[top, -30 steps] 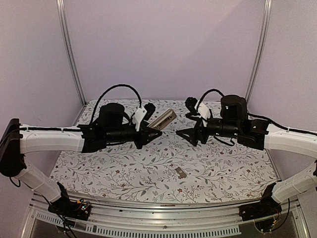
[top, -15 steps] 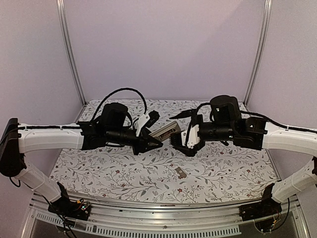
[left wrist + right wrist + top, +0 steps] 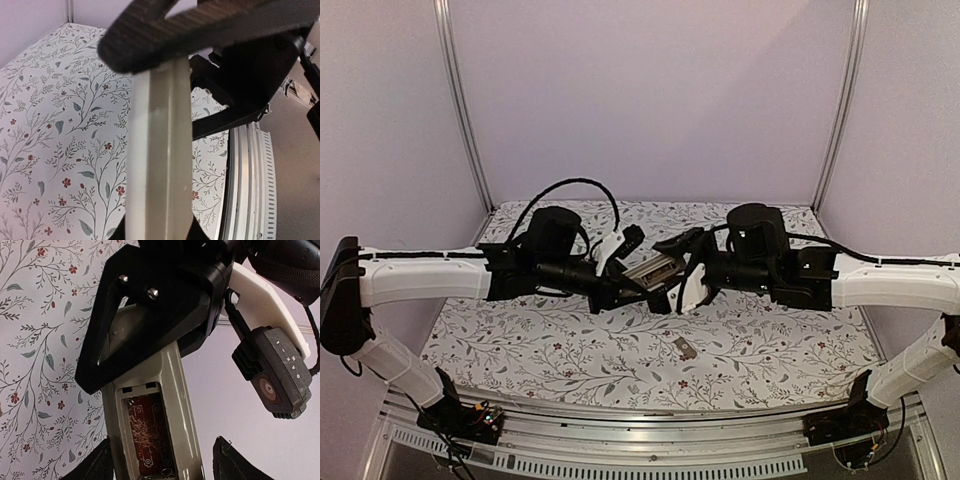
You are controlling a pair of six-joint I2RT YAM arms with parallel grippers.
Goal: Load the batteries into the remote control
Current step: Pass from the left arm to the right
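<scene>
While the left gripper (image 3: 638, 288) clamps one end of the remote control (image 3: 656, 267) in the air above the floral table (image 3: 520, 350), its battery recess (image 3: 150, 440) uncovered, the right gripper (image 3: 160, 467) stands spread, one finger on either side of the remote's free end without pinching it. A small flat cover piece (image 3: 685, 348) lies on the table, nearer its front edge.

White cloth (image 3: 570, 350) spread over table, printed with grey-green leafy sprigs and small red flowers. Small flat tan-grey cover piece (image 3: 685, 348) lying alone on cloth, right of centre, toward near edge. Plain lilac walls (image 3: 650, 100) behind and at both sides. Slim metal left upright (image 3: 460, 100) and right upright (image 3: 842, 100) at back corners. Ribbed aluminium rail (image 3: 650, 462) along near edge.
</scene>
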